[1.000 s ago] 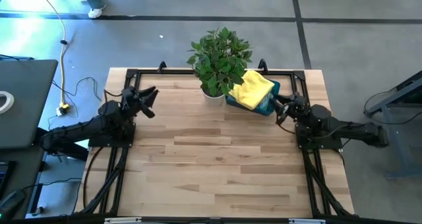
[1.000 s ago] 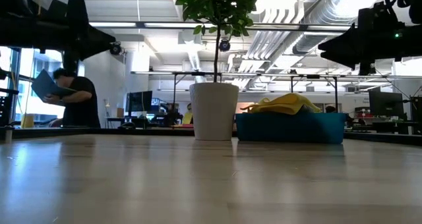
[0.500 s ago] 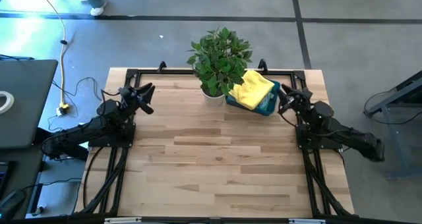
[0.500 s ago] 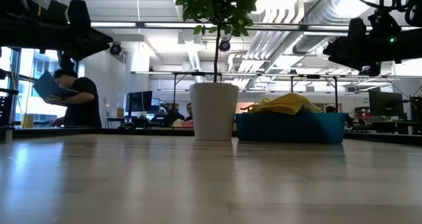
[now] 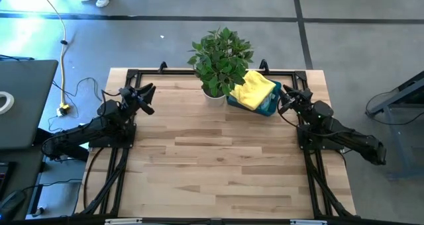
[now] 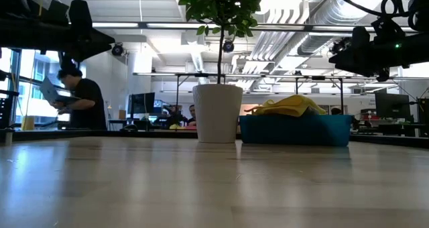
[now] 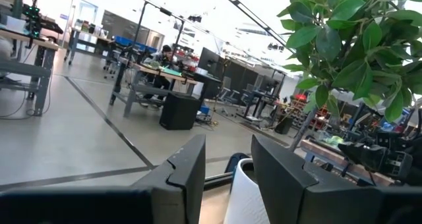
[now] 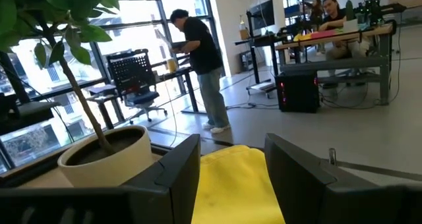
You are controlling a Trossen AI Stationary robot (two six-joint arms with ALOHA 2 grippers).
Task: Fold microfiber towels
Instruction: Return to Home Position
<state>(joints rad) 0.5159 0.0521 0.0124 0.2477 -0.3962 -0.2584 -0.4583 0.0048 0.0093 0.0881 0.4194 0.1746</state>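
A yellow microfiber towel (image 5: 253, 89) lies heaped on top of the teal bin (image 5: 269, 106) at the far right of the table, bulging above the bin's rim (image 6: 295, 121). My right gripper (image 5: 286, 99) hovers open just right of the bin, level, pointing at the towel (image 8: 237, 178), which shows beyond its fingers. My left gripper (image 5: 146, 96) hovers open at the far left, above the table, pointing toward the white plant pot (image 7: 245, 199). Neither gripper has anything between its fingers.
A leafy potted plant (image 5: 221, 58) in a white pot (image 6: 218, 114) stands at the far middle, touching the bin's left side. The wooden tabletop (image 5: 212, 165) stretches bare toward the near edge. A black frame (image 5: 132, 74) runs along the table's edges. A person (image 6: 79, 104) stands in the room beyond.
My right gripper has swung toward the table's far edge and turned toward the teal bin, staying level and open. The towel and bin have not moved.
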